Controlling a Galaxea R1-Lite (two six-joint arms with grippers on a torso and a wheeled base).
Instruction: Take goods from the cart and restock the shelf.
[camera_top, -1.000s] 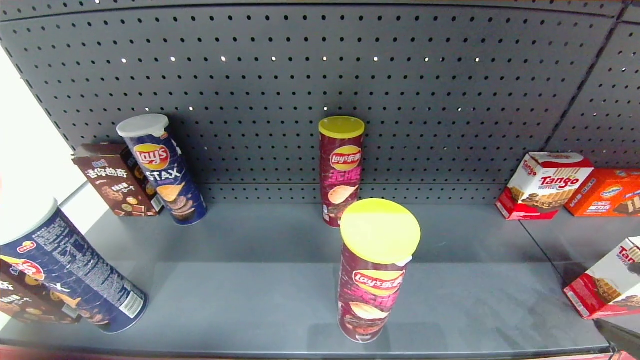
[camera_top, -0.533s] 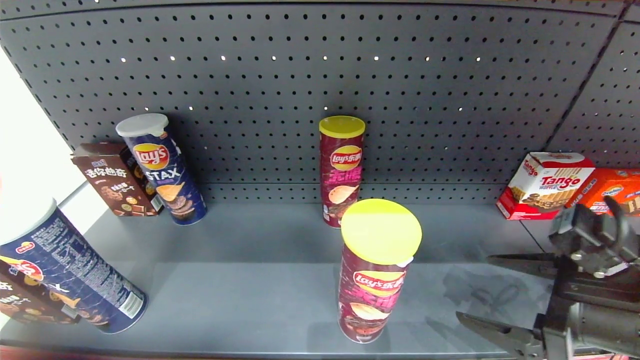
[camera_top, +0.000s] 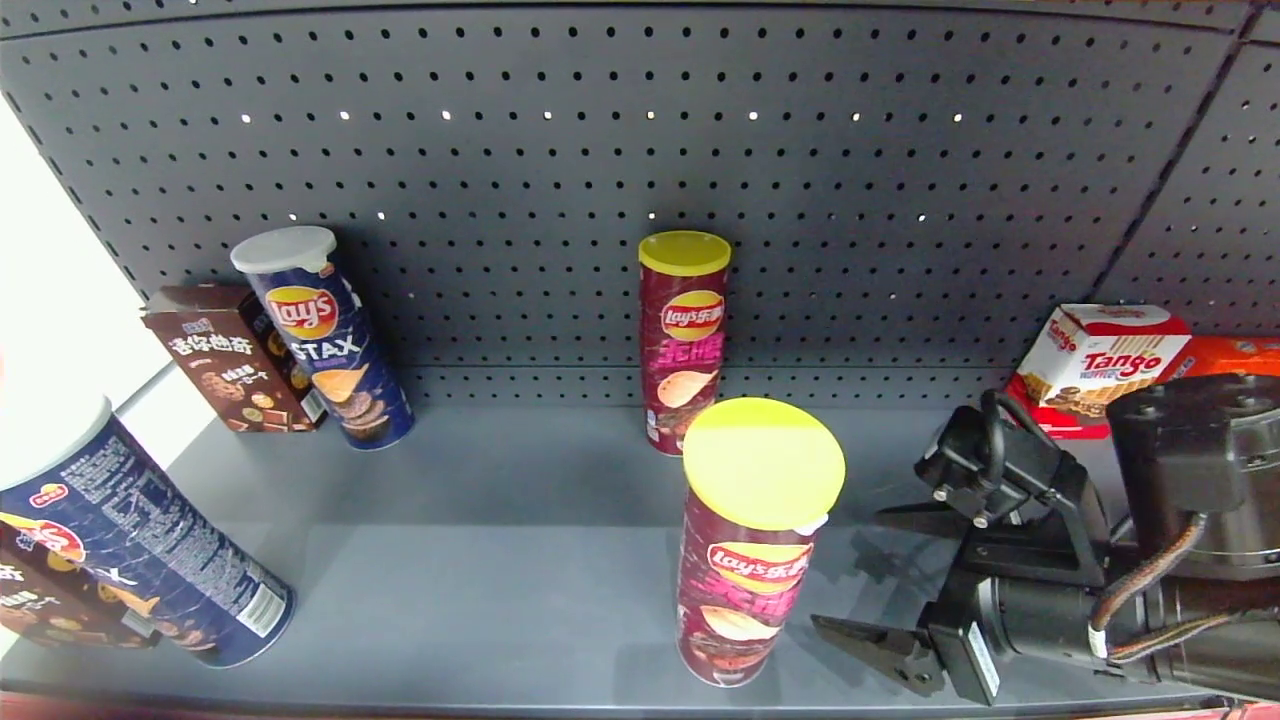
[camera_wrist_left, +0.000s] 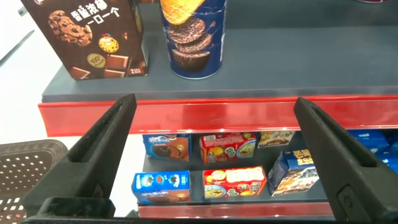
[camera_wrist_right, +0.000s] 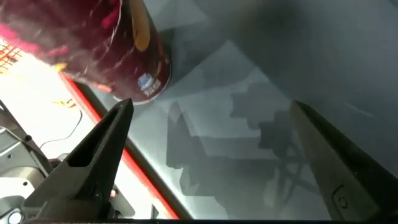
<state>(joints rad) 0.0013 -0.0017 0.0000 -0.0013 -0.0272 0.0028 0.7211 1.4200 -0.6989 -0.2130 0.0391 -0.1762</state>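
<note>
In the head view, frame centre, the front maroon can (camera_top: 752, 590) stands upright near the front edge of the shelf (camera_top: 500, 580). Its yellow lid is on, hiding the contents. The rear maroon can (camera_top: 685, 345), also lidded, stands behind it at the pegboard. At lower right, the right claw (camera_top: 870, 580) is spread open and empty, just beside the front can.

In the left wrist view, the left claw (camera_wrist_left: 214, 104) gapes empty below the shelf's red edge. At upper left stand a brown cookie box (camera_wrist_left: 93, 37) and a blue can (camera_wrist_left: 193, 37).

In the right wrist view, the open fingers hang over grey shelf, with the maroon can at upper left.

A maroon, yellow-lidded can (camera_top: 748, 570) is stood upright near the shelf (camera_top: 480, 560) front edge; a twin can (camera_top: 684, 345) is stood at the back edge.
</note>
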